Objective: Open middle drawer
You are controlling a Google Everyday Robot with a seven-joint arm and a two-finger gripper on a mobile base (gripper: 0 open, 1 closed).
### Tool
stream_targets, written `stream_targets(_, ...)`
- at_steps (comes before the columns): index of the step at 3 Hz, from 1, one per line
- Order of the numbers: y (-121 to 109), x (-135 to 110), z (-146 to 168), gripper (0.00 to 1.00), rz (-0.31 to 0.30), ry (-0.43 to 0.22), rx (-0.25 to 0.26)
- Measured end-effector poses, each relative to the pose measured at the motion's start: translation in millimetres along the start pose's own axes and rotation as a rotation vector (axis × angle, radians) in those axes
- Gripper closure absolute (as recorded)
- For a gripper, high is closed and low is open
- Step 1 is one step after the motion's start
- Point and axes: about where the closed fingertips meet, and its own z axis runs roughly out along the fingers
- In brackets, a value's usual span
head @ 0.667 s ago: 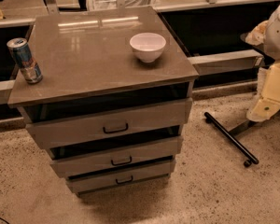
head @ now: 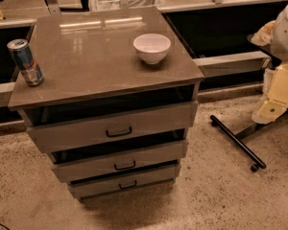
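Note:
The middle drawer [head: 86,164] is the grey-brown panel of medium height between the taller top drawer [head: 72,134] and the slimmer bottom drawer [head: 96,186]. Its small black bar handle [head: 125,166] sits at the centre. All three fronts stand slightly forward of the cabinet, with dark gaps above them. My gripper [head: 270,110], cream coloured, hangs at the far right edge of the camera view. It is well to the right of the cabinet, higher than the top drawer, and touches nothing.
A white bowl [head: 151,47] and a drink can [head: 26,61] stand on the cabinet top [head: 96,56]. A black bar with small wheels [head: 237,143] lies on the speckled floor to the right. Low ledges [head: 230,61] run behind the cabinet.

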Motion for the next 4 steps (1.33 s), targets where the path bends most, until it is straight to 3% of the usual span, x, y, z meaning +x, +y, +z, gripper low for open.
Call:
stream_targets(1,18.9,-11.0,103.4,0.0,-0.036,-0.141,-0.147)
stream_targets(2,47.0,-28.6,207.1,0.0,-0.058,-0.263,-0.258)
stream_targets(3,44.7,-40.9,229.6,0.0,-0.13,-0.364,-0.231)
stream_targets(4,45.1,-41.7,230.4,0.0,-0.164,-0.369,-0.226)
